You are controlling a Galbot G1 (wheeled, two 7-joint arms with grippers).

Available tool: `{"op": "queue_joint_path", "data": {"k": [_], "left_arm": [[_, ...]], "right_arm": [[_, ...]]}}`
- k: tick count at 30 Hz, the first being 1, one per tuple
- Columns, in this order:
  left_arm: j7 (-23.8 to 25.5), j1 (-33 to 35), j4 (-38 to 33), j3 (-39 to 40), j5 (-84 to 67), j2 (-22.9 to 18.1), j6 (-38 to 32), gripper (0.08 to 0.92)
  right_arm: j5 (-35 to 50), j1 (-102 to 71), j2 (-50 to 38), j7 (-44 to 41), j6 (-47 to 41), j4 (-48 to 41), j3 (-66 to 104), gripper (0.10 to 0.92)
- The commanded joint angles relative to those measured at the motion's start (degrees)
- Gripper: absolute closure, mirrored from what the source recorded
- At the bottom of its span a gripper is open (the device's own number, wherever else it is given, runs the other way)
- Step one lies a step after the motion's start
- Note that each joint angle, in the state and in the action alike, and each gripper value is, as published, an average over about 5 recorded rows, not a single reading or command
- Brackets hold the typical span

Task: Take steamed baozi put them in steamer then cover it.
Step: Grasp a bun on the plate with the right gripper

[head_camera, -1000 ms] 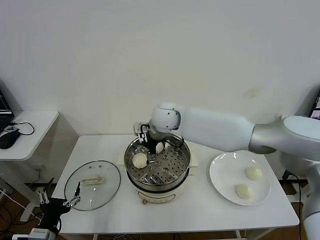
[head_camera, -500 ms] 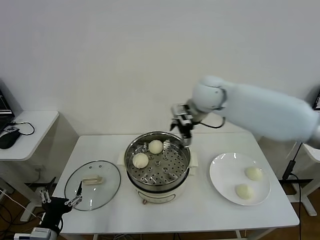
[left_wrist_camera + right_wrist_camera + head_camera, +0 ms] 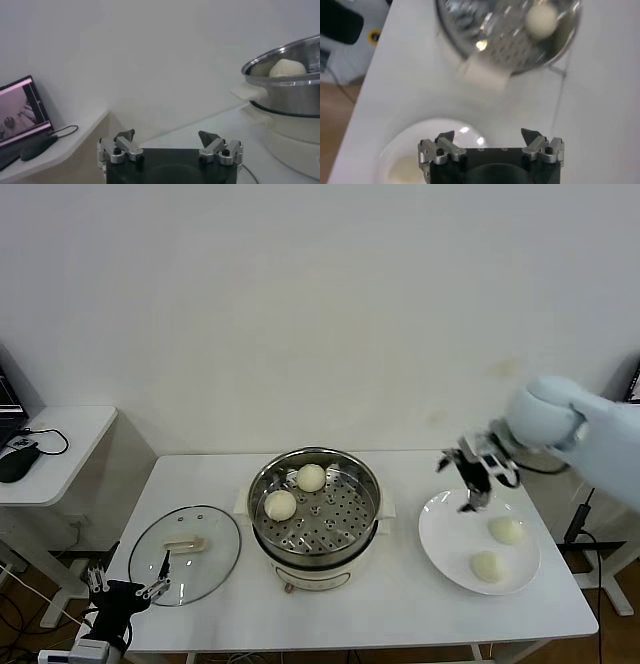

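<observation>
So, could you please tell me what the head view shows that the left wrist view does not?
Only the head view shows the glass cover lying on the table, the plate with two baozi, and the open right hand above the plate's edge. Only the left wrist view shows a lit screen on the side desk. Both show the steamer and the open, idle left hand.

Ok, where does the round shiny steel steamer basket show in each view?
Head: round shiny steel steamer basket at table centre, two buns inside.
Left wrist: its rim at the frame's edge beyond the fingers.
Right wrist: blurred, beyond the fingers.
Shared landmark: the white pot handle.
</observation>
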Motion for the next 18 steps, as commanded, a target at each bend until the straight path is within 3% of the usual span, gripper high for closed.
{"op": "queue_joint_path", "data": {"k": [1, 18], "left_arm": [[-0.03, 0.22, 0.87, 0.47, 0.41, -0.17, -0.05, 0.177], [-0.01, 0.26, 1.89, 1.28, 1.72, -0.34, 0.06, 0.177]], "right_arm": [[-9.19, -30.07, -9.93, 0.07, 3.13, 0.03, 21.89, 0.203], [-12.44, -39.98, -0.9, 2.26, 2.44, -7.38, 28.11, 0.203]]}}
